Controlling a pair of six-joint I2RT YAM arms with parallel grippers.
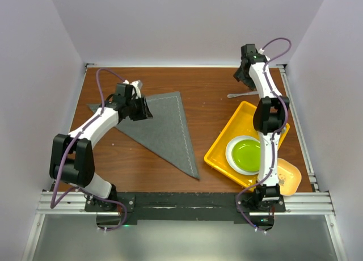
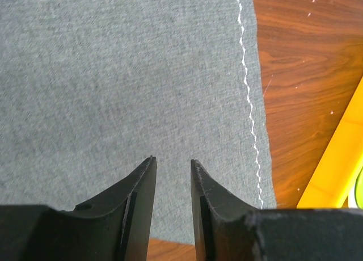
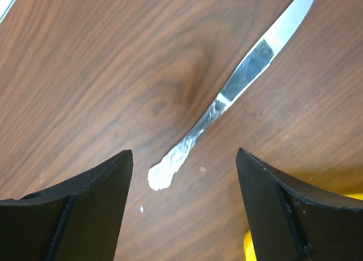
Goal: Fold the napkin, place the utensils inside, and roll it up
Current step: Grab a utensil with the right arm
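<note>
The dark grey napkin (image 1: 164,130) lies flat on the wooden table as a triangle, with a pale stitched line along its right edge (image 2: 113,74). My left gripper (image 1: 142,109) hovers over its upper left part, jaws a little apart, nothing between them (image 2: 171,159). A silvery knife (image 1: 238,94), one of the utensils, lies on the bare wood at the back right. My right gripper (image 1: 241,76) hangs just above it, wide open (image 3: 184,153). The ornate handle end of the knife (image 3: 244,79) sits between the fingers, untouched.
A yellow tray (image 1: 224,139) sits at the right, holding a white-rimmed green plate (image 1: 247,155); its edge also shows in the left wrist view (image 2: 334,170). A pale yellow dish (image 1: 288,179) lies at the tray's near corner. White walls enclose the table.
</note>
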